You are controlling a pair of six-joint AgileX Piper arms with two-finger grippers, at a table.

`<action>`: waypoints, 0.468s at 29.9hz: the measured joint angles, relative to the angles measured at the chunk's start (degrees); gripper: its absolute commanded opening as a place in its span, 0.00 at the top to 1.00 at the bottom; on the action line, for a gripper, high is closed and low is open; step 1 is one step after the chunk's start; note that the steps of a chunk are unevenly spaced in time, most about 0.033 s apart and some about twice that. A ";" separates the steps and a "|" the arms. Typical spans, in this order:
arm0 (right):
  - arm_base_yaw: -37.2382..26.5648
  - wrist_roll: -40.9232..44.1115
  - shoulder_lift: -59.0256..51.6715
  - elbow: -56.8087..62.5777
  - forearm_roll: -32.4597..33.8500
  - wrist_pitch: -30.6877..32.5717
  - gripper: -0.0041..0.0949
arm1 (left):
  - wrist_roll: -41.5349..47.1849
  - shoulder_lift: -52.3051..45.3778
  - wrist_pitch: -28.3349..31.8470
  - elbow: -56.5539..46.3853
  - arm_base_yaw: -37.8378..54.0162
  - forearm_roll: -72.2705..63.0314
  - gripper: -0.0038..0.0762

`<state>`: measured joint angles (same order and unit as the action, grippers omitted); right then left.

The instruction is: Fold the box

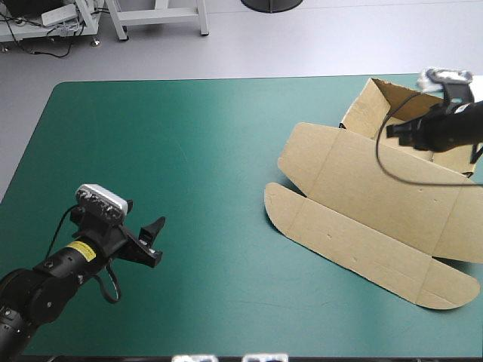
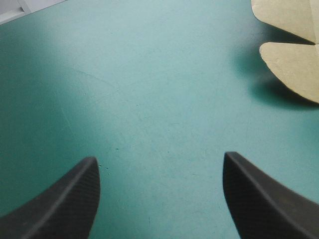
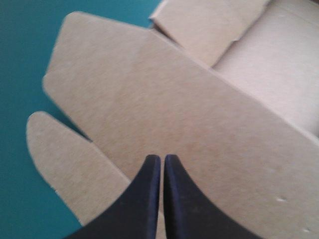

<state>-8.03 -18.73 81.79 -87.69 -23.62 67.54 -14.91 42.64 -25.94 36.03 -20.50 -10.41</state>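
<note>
The brown box [image 1: 362, 204] lies at the table's right side, its lid and rounded flaps flat, with a raised wall [image 1: 370, 109] at its far end. My right gripper [image 1: 390, 130] hangs over the box's far part, fingers shut, nothing between them. In the right wrist view the shut gripper [image 3: 162, 157] points over the flat panel [image 3: 164, 99], the raised wall [image 3: 209, 25] ahead of it. My left gripper [image 1: 156, 240] hangs well above the table at the near left, open over bare cover. The left wrist view shows the open gripper [image 2: 159, 159] with the box's rounded flaps [image 2: 294, 64] far ahead and to one side.
Bare teal-green cover [image 1: 189, 151] spreads across the left and middle of the table. The box's near right corner [image 1: 453, 290] reaches close to the table's right edge. Beyond the far edge is grey floor with white furniture legs [image 1: 158, 19].
</note>
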 measured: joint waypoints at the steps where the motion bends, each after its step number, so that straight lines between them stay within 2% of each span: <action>1: 2.09 -0.66 -2.53 3.01 0.00 -1.80 0.96 | 0.00 -1.42 0.23 -0.91 0.00 0.00 0.33; 6: 12.86 -2.26 -18.78 21.86 0.19 -13.49 0.96 | 0.00 -7.39 0.55 -4.33 0.00 -0.21 0.33; 10: 17.55 -4.36 -30.99 36.78 0.19 -21.05 0.96 | 0.00 -10.48 0.60 -7.00 0.00 -2.39 0.35; 12: 18.09 -5.94 -36.81 45.47 0.33 -24.96 0.96 | -0.04 -11.19 0.51 -8.21 0.00 -3.96 0.41; 14: 18.09 -6.87 -42.07 53.28 0.42 -28.55 0.96 | -0.04 -11.49 0.41 -9.45 0.00 -5.43 0.51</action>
<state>10.06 -25.60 39.72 -34.41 -23.21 38.99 -14.95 31.15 -25.53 26.58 -20.50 -15.84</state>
